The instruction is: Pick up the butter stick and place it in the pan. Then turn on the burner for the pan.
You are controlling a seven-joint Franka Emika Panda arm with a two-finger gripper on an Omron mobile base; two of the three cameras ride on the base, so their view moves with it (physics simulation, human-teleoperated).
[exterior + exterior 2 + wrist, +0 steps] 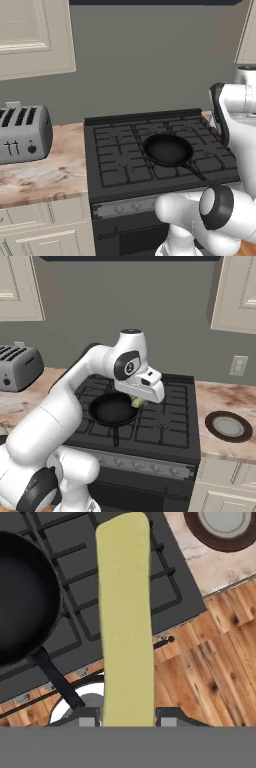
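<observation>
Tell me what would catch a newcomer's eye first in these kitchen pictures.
First the pale-yellow butter stick, running long through the hand view, pinched in the claw just over the stove's right side. Next the black pan, empty on the stove, handle toward the front. Then the chrome toaster on the left counter.

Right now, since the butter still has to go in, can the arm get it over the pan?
Probably yes. The gripper holds the butter stick just beside the pan, which sits open on the stove with nothing in between.
</observation>
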